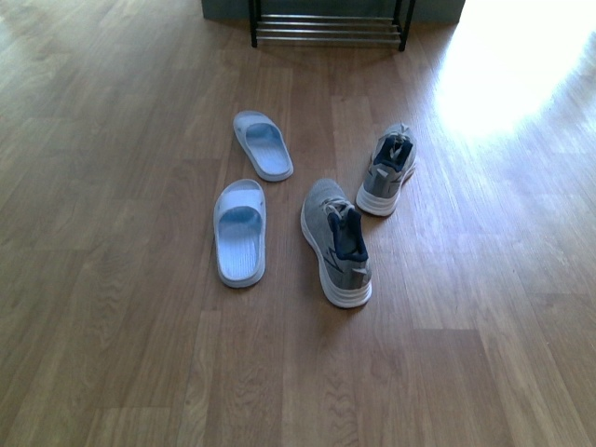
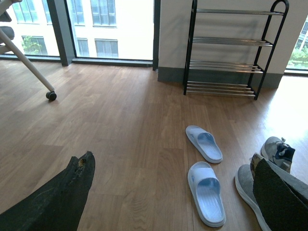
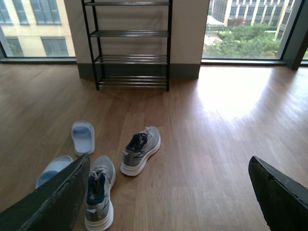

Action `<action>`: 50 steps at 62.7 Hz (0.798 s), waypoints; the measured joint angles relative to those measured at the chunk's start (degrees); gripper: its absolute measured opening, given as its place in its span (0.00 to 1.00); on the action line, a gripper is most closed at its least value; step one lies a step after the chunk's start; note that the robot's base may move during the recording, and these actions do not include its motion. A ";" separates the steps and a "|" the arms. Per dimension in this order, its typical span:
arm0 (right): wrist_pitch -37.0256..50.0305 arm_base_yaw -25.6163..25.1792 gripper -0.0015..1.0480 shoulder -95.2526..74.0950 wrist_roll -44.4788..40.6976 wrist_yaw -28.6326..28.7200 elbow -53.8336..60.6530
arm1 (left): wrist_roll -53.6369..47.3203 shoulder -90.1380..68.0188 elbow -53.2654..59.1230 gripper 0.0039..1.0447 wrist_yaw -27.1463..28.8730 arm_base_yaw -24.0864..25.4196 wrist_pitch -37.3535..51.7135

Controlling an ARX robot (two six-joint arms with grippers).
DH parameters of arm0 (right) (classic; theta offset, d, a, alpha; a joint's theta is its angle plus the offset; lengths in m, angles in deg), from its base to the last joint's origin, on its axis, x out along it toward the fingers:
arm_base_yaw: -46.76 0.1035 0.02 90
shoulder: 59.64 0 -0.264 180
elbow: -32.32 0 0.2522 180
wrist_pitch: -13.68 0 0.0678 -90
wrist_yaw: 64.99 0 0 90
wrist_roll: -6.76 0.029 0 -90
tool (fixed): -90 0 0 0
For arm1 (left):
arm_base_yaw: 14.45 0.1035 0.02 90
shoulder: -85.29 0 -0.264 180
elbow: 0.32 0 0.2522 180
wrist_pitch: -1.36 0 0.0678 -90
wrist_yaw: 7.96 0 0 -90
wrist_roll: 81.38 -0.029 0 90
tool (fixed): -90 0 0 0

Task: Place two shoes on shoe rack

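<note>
Left gripper (image 2: pixel 171 160) and right gripper (image 3: pixel 168 160) both hang with fingers spread wide, nothing held. Near grey sneaker (image 1: pixel 337 244) and far grey sneaker (image 1: pixel 386 170) sit on the wood floor (image 1: pixel 112 326), well short of the shoe rack (image 1: pixel 326 30). I'd take the near one with the right: drop over the heel collar, pinch one wall, lift level.

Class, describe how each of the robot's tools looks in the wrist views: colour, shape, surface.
The left tool has two broad, black, rough-textured fingers tapering to blunt tips; one tip is frayed, showing a brownish spot. The right tool looks the same, without visible fraying. No cables or markings show.
</note>
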 joint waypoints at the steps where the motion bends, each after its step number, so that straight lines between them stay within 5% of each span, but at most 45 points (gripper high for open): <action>1: 0.00 0.00 0.91 0.00 0.00 0.00 0.00 | 0.00 0.00 0.00 0.91 0.00 0.00 0.00; 50: 0.00 0.00 0.91 0.00 0.00 0.20 0.00 | 0.00 0.00 0.00 0.91 0.20 0.02 0.00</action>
